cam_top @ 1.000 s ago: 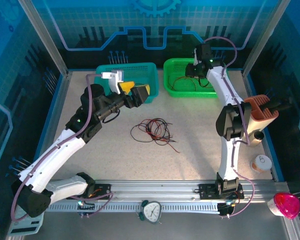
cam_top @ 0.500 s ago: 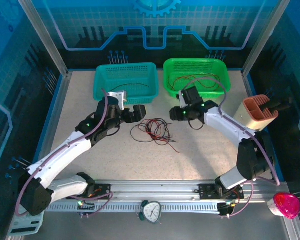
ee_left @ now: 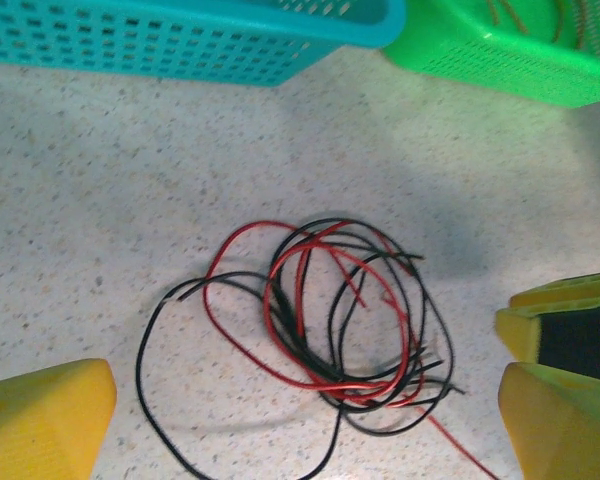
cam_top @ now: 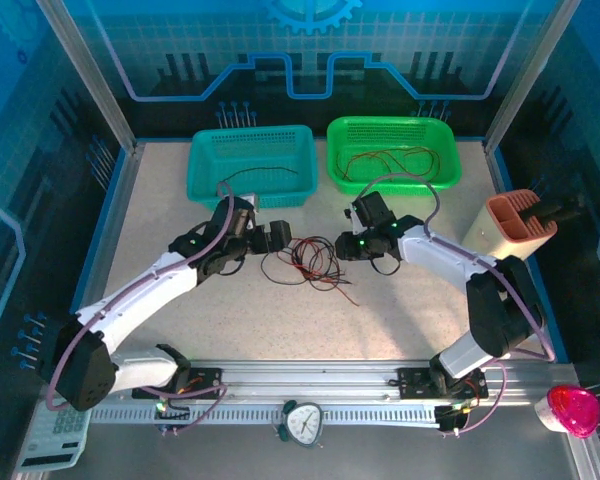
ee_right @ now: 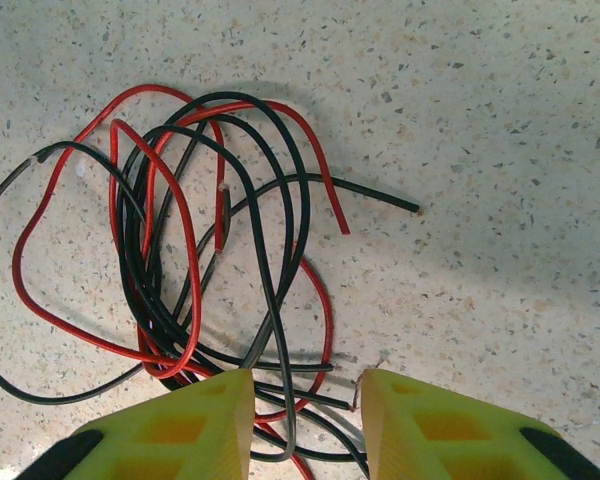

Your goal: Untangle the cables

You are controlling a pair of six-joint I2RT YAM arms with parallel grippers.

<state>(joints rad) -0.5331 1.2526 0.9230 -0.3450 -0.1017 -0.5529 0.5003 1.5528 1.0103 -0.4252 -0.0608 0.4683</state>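
Cables [cam_top: 305, 262], red and black, are lying in a loose tangle on the speckled table [cam_top: 400, 310] at the middle of the top view, below the teal basket [cam_top: 202, 172] and green basket [cam_top: 338, 170]. The left gripper [cam_top: 278, 237] is hovering just left of the tangle, jaws spread wide. The right gripper [ee_right: 305, 400] is hanging over its right edge, jaws narrow but apart, with strands running between them.

"What sort of place is this?"

"A robotics lab cell. A left arm [cam_top: 130, 295] and a right arm [cam_top: 450, 255] are bolted to a metal rail [cam_top: 310, 378] at the edge of a speckled counter [cam_top: 280, 330]."

"What else shows it?"

"An aluminium frame post [cam_top: 85, 75], blue panels [cam_top: 180, 50] printed with a gear [cam_top: 310, 12], a teal basket [cam_top: 250, 131] and a green basket [cam_top: 390, 122]."
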